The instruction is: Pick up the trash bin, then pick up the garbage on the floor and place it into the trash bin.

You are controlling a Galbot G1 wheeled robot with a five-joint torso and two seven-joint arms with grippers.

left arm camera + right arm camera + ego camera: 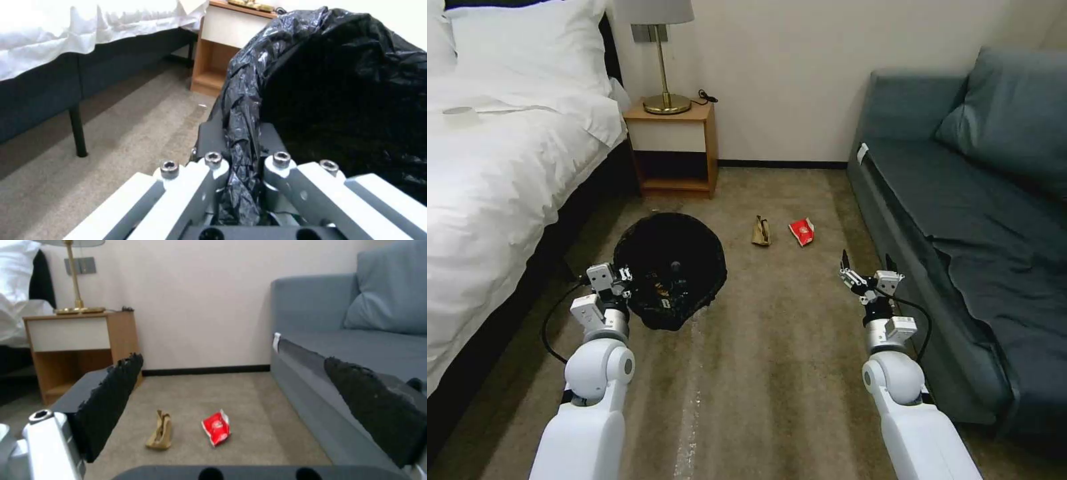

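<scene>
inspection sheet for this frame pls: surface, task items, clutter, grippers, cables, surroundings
Surface: tan carpet, faint pale streak down the middle.
Job's things: trash bin with black liner, some litter inside; crumpled brown paper and red-and-white packet on the carpet beyond it.
Clutter: nothing seen.
Grippers: left gripper shut on the bin's bag-covered rim; right gripper open, empty, above the carpet beside the sofa.
Cables: black cable loop at each wrist; black cord on the nightstand.
Surroundings: bed on the left, lamp.
</scene>
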